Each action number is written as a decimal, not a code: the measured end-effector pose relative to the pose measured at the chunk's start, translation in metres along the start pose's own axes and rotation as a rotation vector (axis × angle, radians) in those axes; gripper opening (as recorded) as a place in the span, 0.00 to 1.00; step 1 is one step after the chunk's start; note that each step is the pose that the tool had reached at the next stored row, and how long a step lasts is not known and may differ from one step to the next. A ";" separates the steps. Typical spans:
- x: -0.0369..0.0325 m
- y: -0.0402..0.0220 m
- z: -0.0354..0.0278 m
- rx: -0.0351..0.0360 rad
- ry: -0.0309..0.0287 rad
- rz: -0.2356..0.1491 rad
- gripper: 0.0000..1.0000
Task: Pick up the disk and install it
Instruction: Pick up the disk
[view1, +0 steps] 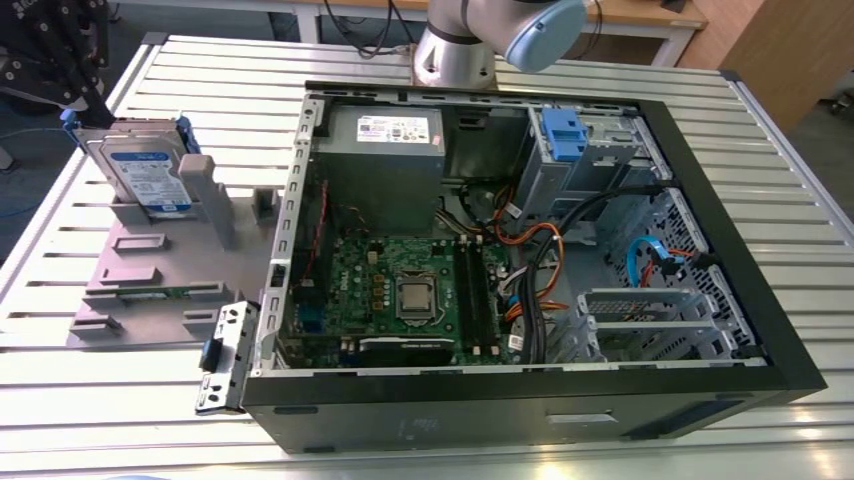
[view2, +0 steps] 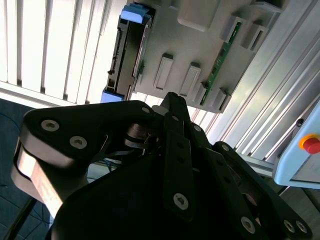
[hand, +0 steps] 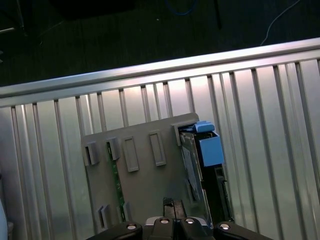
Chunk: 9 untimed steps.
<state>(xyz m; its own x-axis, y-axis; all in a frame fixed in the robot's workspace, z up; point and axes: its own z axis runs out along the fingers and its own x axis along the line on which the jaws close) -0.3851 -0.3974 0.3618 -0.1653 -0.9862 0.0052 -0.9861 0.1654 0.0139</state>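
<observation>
On the grey fixture (view1: 147, 270), at the exterior view's left of the open case (view1: 534, 378), the disk (view1: 144, 170) stands on edge; gripper (hand: 173, 204) overhead is closed and empty, so I'd open wide, centre on the rails (hand: 210, 150), descend square.

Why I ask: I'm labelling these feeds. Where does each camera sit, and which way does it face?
Exterior view: above the table, facing down into the open computer case; disk in the grey fixture at the exterior view's left; arm shows.
First wrist view: on the arm, facing the fixture and disk past the gripper.
Second wrist view: on the arm, same fixture and disk beyond the gripper.
Shared: all show the disk.
</observation>
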 end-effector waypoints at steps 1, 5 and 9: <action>0.0000 0.0000 0.0000 0.0000 0.0000 -0.001 0.11; 0.0000 0.0000 0.0000 0.0000 0.0000 -0.004 0.11; 0.0000 0.0000 0.0000 0.0000 0.0001 -0.007 0.11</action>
<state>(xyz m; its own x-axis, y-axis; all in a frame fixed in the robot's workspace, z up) -0.3851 -0.3974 0.3618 -0.1588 -0.9873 0.0051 -0.9872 0.1589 0.0139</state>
